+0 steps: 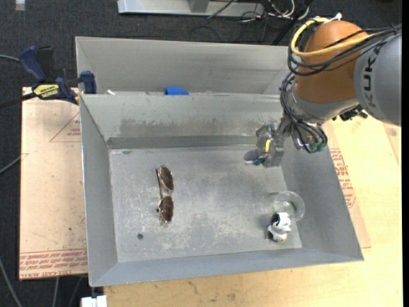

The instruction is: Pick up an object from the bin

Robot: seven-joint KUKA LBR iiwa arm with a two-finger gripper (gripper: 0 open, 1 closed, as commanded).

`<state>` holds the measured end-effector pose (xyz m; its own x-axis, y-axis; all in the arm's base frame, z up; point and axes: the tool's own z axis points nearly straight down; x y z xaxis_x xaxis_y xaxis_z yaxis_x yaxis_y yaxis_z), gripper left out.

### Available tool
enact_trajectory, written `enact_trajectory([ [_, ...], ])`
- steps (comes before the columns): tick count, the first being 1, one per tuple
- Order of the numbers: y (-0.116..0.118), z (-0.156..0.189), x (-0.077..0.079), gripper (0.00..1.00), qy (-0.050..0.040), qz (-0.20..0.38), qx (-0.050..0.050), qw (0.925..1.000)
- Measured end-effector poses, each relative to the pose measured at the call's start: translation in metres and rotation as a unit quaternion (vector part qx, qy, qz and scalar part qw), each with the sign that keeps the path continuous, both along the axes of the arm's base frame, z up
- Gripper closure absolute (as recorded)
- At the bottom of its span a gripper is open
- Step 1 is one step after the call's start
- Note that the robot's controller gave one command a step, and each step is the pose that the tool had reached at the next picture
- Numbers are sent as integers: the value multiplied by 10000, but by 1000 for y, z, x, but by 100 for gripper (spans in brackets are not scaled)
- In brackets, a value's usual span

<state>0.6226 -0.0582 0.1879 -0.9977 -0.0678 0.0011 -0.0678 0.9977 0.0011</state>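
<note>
Sunglasses (165,194) with brownish lenses lie flat and folded on the floor of the bin (217,200), alone and with bare metal all round, so in my judgement they are the easiest thing here to take from above. Well to the right of the sunglasses and a little nearer the front wall sit a clear round piece (289,204), perhaps a small cup or lid, and a black-and-white object (279,228) touching or just beside it; the clear one is hard to read against the grey metal, and I cannot tell what the small one is. To the right of the sunglasses and further back, close to the foot of the rear slope, hangs the gripper (263,153), over bare floor and not over any of the three things, which suggests no thing has been chosen yet. Whether it is clenched or released I cannot tell, since the wrist and its cables (300,130) crowd it; nothing can be made out in its grasp. The orange-brown part is the arm's own wrist section; the upper joints are out of view. Behind the sunglasses, a blue thing (176,91) peeps over the ledge, mostly cut off.
</note>
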Motion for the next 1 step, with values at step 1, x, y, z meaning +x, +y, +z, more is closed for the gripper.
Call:
enact_trajectory([
  [1,-12,58,-2,100,-7,-39,6,10000],
])
